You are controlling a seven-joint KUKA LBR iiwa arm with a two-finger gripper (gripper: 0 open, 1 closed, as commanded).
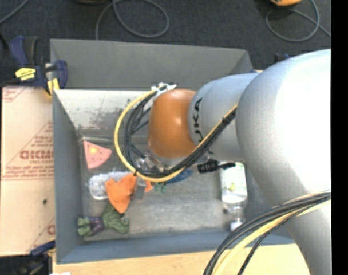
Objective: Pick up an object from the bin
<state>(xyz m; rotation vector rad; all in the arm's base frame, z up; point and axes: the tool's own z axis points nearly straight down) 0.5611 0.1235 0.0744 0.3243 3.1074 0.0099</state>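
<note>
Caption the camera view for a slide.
KUKA arm's gripper over an orange crumpled thing, with a green toy figure and pink wedge lying nearby.

Floor (182, 209) ctr bare, toys (120, 195) left

Prob. robotics lab: KUKA arm (288, 125) over grey metal bin (68, 171).

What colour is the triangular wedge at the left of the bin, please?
The wedge is pink with yellowish marks, best seen in the camera view.
</note>
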